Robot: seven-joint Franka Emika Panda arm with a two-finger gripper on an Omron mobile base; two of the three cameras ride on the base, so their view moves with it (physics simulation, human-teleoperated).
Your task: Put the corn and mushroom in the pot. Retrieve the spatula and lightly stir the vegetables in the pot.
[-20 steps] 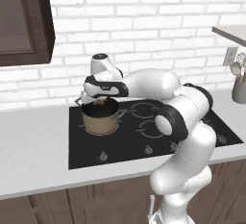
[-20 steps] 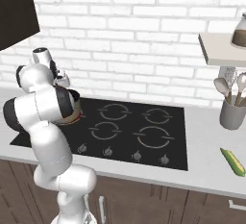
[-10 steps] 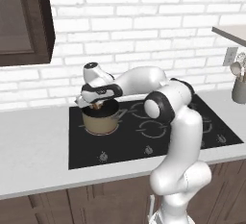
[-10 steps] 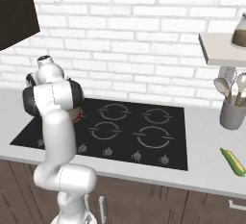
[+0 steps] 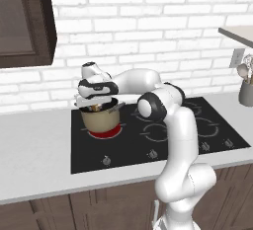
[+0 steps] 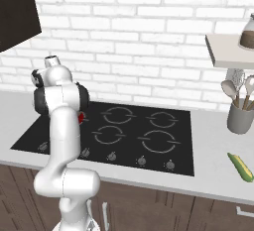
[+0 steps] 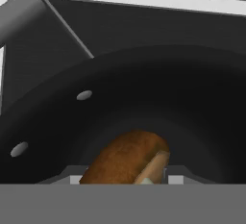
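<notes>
From the left, the robot's wrist hangs right over the pot point(image 5: 100, 119), so its dark inside is partly covered, and the gripper point(image 5: 95, 106) is sunk too far into the mouth to say how its jaws stand. From the right, the arm's own white links stand in front of the pot, leaving just a sliver of the red burner point(image 6: 81, 118) beside them. Looking down the hand, the brown mushroom point(image 7: 126, 157) is cut off at its lower end, and the pot's rim runs off the frame on both sides.
</notes>
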